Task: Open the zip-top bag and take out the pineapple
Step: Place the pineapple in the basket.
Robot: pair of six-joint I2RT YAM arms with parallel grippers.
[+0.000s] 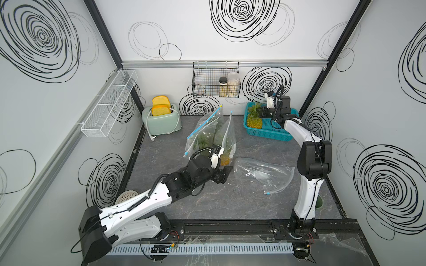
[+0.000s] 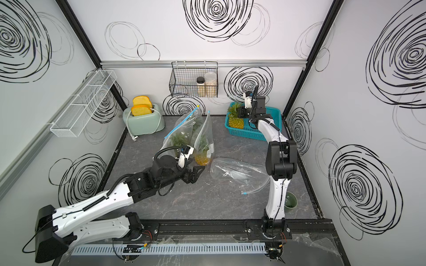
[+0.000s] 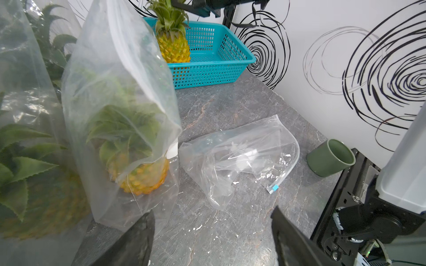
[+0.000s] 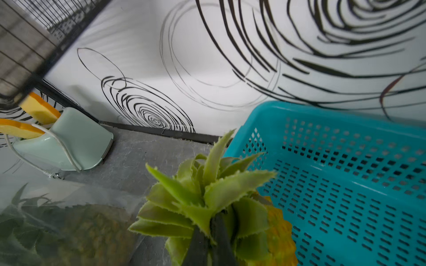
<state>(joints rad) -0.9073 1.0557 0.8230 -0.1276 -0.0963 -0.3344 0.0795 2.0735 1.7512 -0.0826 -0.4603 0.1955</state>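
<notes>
Right end effector (image 4: 213,222) pinches the leafy crown of the pineapple (image 4: 232,191) in the teal basket (image 4: 345,184); the fruit is mostly cut off. Left end effector (image 3: 212,211) is spread and holds nothing, only its tips showing, near an empty zip-top bag (image 3: 232,159) on the table (image 3: 230,103).

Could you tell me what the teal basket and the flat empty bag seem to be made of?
The teal basket looks like moulded plastic, semi-glossy, with perforated walls. The empty bag looks like thin clear plastic film, glossy; it crinkles and the tabletop shows through.
</notes>
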